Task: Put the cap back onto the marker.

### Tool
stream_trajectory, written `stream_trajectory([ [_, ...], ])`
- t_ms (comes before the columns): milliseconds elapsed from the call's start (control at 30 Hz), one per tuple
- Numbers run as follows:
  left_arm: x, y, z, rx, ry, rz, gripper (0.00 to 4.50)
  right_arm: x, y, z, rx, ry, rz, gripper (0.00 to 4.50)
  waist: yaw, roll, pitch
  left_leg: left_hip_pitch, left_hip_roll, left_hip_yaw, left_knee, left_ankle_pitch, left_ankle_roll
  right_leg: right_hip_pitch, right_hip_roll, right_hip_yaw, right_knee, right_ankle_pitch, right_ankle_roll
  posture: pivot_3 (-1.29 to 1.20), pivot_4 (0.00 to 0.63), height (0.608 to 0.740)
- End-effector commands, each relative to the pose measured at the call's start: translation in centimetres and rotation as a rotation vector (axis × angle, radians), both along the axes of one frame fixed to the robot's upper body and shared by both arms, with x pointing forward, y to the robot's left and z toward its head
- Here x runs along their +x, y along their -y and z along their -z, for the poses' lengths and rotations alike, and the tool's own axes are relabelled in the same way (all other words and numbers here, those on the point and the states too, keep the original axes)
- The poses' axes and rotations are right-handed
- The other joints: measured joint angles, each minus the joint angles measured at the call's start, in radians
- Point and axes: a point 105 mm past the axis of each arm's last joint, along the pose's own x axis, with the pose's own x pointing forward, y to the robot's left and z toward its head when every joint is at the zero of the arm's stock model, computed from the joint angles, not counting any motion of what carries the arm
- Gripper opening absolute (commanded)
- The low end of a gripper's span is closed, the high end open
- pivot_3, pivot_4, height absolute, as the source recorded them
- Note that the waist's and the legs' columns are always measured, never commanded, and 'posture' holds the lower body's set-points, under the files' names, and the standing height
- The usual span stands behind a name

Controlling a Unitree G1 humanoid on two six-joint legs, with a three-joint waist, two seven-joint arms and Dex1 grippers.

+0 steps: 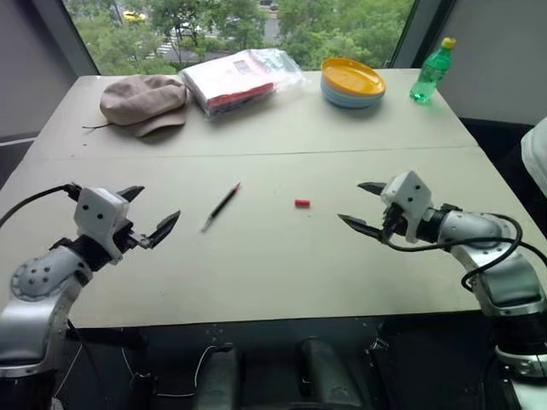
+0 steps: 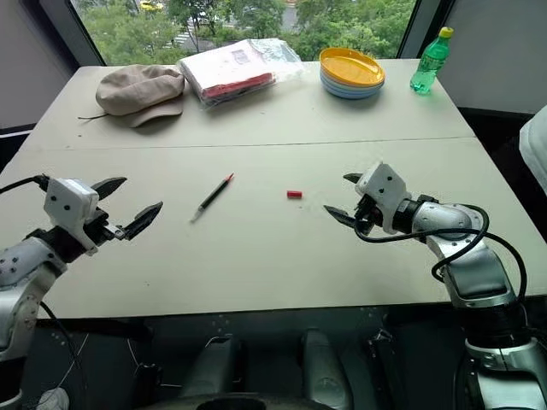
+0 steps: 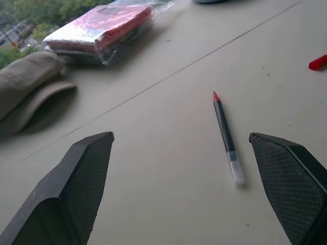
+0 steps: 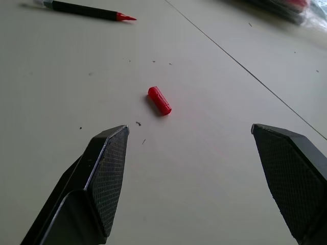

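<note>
The marker (image 1: 221, 206) lies flat near the middle of the table, a thin dark stick with a red tip pointing away and a clear rear end (image 3: 236, 171) nearest my left hand. The small red cap (image 1: 302, 203) lies a short way to its right, also seen as the cap (image 4: 159, 100) ahead of my right fingers. My left gripper (image 1: 147, 213) hovers open to the left of the marker, nothing between its fingers. My right gripper (image 1: 362, 206) hovers open to the right of the cap, empty too.
At the far side of the beige table (image 1: 256, 273) lie a tan hat (image 1: 141, 101), a plastic-wrapped red and white packet (image 1: 235, 79), a stack of plates with a yellow one on top (image 1: 352, 81) and a green bottle (image 1: 432, 72). A seam (image 1: 256, 155) crosses the table.
</note>
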Motion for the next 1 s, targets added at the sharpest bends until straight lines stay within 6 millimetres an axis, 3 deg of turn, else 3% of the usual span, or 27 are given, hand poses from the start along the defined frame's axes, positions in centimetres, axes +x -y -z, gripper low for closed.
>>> stream_trajectory([
  [33, 0.0, -0.2, -1.4, -0.006, 0.014, 0.038, 4.45, 0.0, -0.7, -1.9, -0.010, 0.049, -0.049, 3.98, 0.000, 0.000, 0.000, 0.000, 0.000, 0.000, 0.000, 0.000, 0.000, 0.000, 0.000, 0.000, 0.000, 0.000, 0.000, 0.00, 0.150, 0.740],
  [233, 0.5, 0.3, -1.8, -0.033, -0.006, 0.079, 4.45, 0.5, -1.5, -3.6, -0.009, 0.087, -0.077, 3.98, 0.000, 0.000, 0.000, 0.000, 0.000, 0.000, 0.000, 0.000, 0.000, 0.000, 0.000, 0.000, 0.000, 0.000, 0.000, 0.00, 0.150, 0.740],
  [733, 1.1, 1.2, 0.0, -0.023, -0.102, 0.156, 4.45, 0.5, -2.9, -3.6, -0.006, 0.086, -0.125, 3.98, 0.001, 0.000, 0.000, -0.001, 0.000, 0.000, 0.000, 0.000, 0.000, 0.000, 0.000, 0.000, 0.000, 0.001, 0.001, 0.00, 0.150, 0.740],
  [1000, 2.5, 1.2, 0.7, -0.004, -0.100, 0.150, 4.45, 0.4, -3.1, -3.1, -0.001, 0.078, -0.123, 3.98, 0.001, 0.000, 0.000, 0.000, 0.000, 0.000, 0.000, 0.000, 0.000, 0.000, 0.000, 0.000, 0.000, 0.001, 0.001, 0.00, 0.150, 0.740],
])
